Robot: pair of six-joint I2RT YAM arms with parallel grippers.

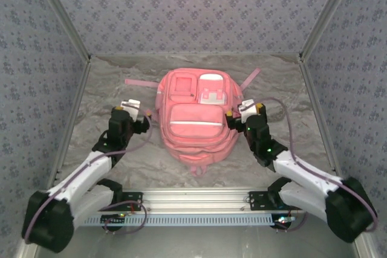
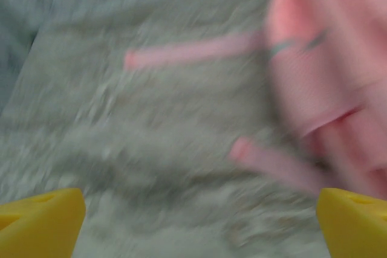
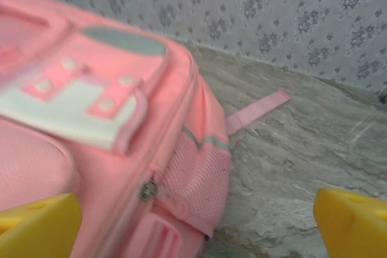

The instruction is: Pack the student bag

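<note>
The student bag [image 1: 193,119], a large pink backpack with front pockets and a white patch, lies flat mid-table on the grey cloth. My left gripper [image 1: 144,119] stands at its left side, open. In the blurred left wrist view its yellow fingertips [image 2: 42,222] are wide apart over bare cloth, the left gripper [image 2: 199,225] holding nothing, with the student bag [image 2: 326,58] to the right. My right gripper [image 1: 231,119] sits at the bag's right side, open. The right gripper [image 3: 196,225] has the mesh side pocket [image 3: 196,176] of the student bag [image 3: 91,149] between its fingers, without gripping it.
Two pink straps [image 1: 142,81] [image 1: 251,78] trail from the bag's far end across the cloth. A loop [image 1: 198,170] pokes out at its near end. Patterned walls [image 1: 193,10] close in the back and both sides. A metal rail [image 1: 193,200] runs along the near edge.
</note>
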